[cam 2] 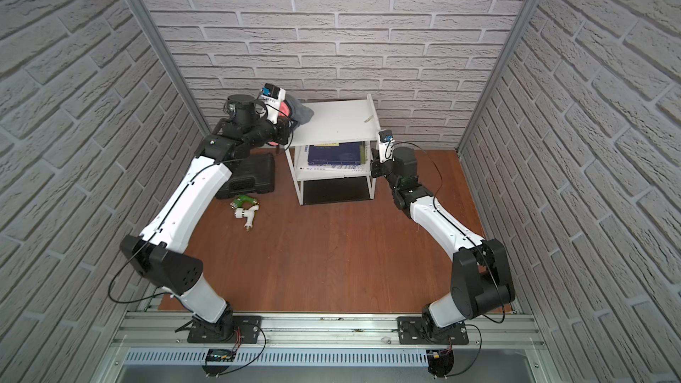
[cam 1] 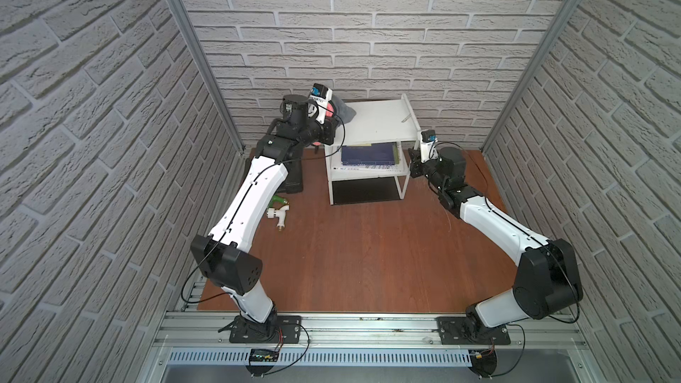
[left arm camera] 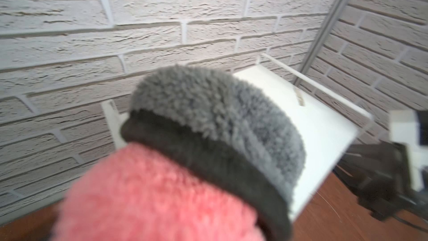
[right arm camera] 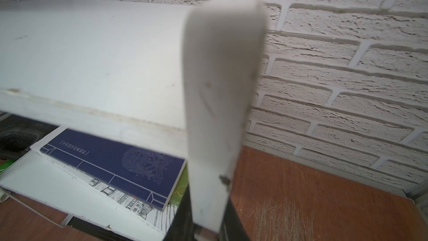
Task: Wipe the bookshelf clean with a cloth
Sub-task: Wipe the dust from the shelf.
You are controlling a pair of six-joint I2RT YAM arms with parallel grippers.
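We see the bookshelf (cam 1: 376,119) standing at the middle of the tabletop's (cam 1: 368,252) far edge, against the brick wall, with the cloth (cam 1: 341,110), grey and pink, held in the air over the left end of its top board. The left gripper (cam 1: 329,112) is closed tight on that cloth, and the right gripper (cam 1: 414,162) is clamped on the shelf's right frame leg, steadying it. We judge the wiping not yet begun: a small scrap (cam 1: 405,118) lies near the board's right edge, and the middle shelf, holding books (cam 1: 368,156), looks untouched.

You can see white lettering on the dark blue book (right arm camera: 120,165), but it is too small to read.
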